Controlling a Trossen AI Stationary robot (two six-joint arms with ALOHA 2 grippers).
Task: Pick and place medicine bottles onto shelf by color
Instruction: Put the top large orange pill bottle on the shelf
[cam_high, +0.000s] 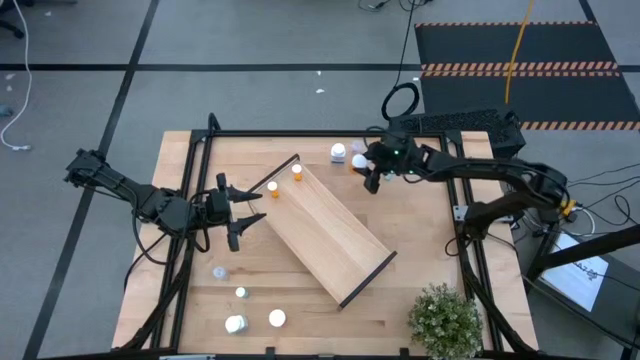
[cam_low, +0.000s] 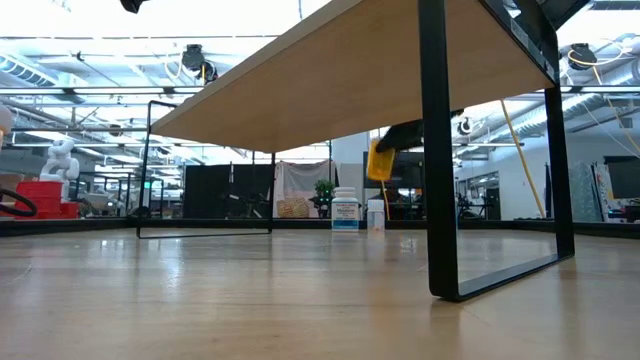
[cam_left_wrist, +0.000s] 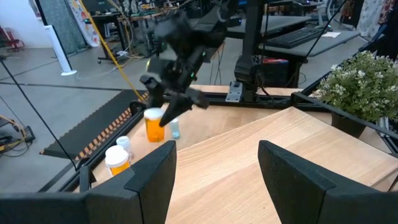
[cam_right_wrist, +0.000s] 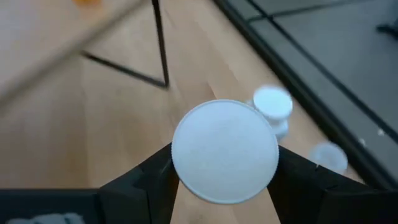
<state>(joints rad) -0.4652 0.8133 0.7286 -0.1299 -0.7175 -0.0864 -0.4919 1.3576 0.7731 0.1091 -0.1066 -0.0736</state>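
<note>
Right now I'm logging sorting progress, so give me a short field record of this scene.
right gripper: shut on orange bottle, lifted near the shelf's far end
left gripper: open, empty, beside the shelf's near-left edge
shelf: lying diagonally, two orange bottles at its far end
loose bottles: four near the table's front-left, two at the far edge

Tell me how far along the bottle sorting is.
Early. Two orange bottles stand at the shelf's far end. The right gripper holds another orange bottle aloft. Four white-capped bottles wait near the front left; the left gripper idles, open.
</note>
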